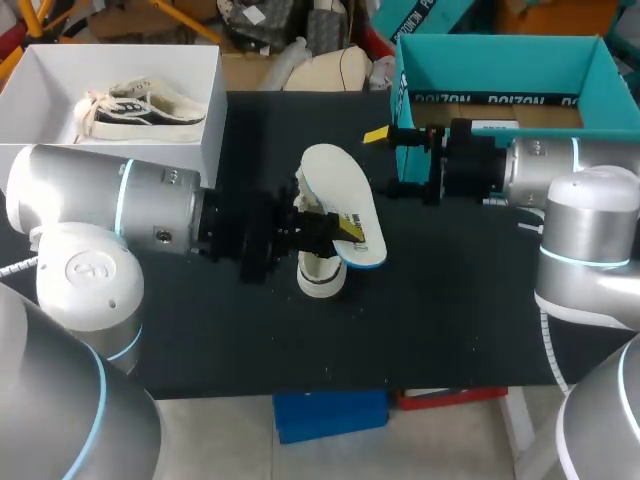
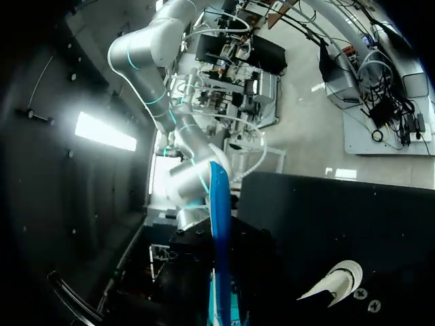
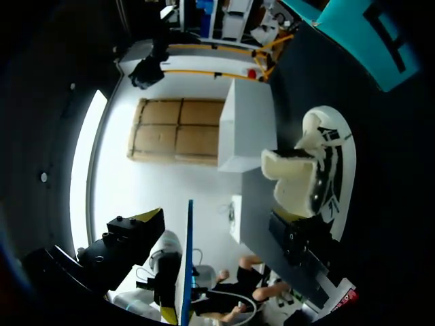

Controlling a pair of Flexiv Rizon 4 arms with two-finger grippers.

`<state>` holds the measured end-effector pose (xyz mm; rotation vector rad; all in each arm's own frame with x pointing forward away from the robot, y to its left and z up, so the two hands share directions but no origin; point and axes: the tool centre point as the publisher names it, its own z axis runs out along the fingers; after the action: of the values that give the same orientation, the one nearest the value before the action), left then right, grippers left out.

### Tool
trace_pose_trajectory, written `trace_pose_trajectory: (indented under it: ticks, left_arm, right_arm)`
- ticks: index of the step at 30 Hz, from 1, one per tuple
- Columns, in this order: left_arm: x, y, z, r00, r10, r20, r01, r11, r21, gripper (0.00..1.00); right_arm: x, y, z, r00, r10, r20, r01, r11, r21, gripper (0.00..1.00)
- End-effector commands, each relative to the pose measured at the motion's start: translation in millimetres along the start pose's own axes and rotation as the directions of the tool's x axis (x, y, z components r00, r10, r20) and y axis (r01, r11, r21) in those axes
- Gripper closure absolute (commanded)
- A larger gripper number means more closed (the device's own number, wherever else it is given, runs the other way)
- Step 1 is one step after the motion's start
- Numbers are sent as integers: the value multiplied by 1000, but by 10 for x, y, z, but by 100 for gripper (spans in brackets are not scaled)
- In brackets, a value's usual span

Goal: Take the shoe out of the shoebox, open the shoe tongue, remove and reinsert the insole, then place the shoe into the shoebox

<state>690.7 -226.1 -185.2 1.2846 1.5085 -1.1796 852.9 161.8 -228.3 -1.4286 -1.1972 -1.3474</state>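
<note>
- Head view: my left gripper (image 1: 335, 232) is pinched on the insole (image 1: 340, 190) and holds it tipped up over the shoe (image 1: 320, 280). The shoe sits on the black table (image 1: 450, 300), out of the white shoebox (image 1: 212, 130). I hold the insole near one end, so I think it could swing or slip out when I push it back in.
- Head view: nothing holds the shoe down. My right gripper (image 1: 398, 160) is spread wide with nothing in it, off by the teal box (image 1: 500, 60). If I poke the insole in now, the shoe could tip or slide away.
- Head view: the other shoe (image 1: 140, 110) fills part of the white shoebox. My shoe might bump it going in.
- Left wrist view: I see the insole (image 2: 219, 224) only by its thin blue edge, between my fingers. Just a small white bit of the shoe (image 2: 338, 280) shows off to one side. I can't see the shoe's mouth, so I might miss it and bend the insole.
- Right wrist view: the shoe (image 3: 292, 180) is well ahead of my right fingers (image 3: 139, 231), with my left gripper (image 3: 302, 244) right beside it. If my right arm comes to help, the two grippers could knock together.
</note>
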Motion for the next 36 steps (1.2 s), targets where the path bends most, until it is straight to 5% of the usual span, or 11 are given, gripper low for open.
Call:
trace_pose_trajectory:
  ticks: [1, 9, 20, 36]
  left_arm:
    - [91, -84, -25, 999, 27, 46, -25, 998, -54, 100]
    - [445, -55, -7, 978, 115, 174, -118, 993, 10, 100]
    - [590, 112, -84, 925, 305, 226, -319, 947, 26, 100]
    - [789, 751, -149, 943, 267, 199, -281, 959, 47, 100]
  right_arm:
    - [0, -8, 14, 1000, -1, 1, 1, 1000, -4, 0]
    - [0, -8, 14, 1000, -1, 1, 1, 1000, -4, 0]
    - [0, -8, 14, 1000, -1, 1, 1, 1000, -4, 0]
    - [0, -8, 14, 1000, -1, 1, 1, 1000, -4, 0]
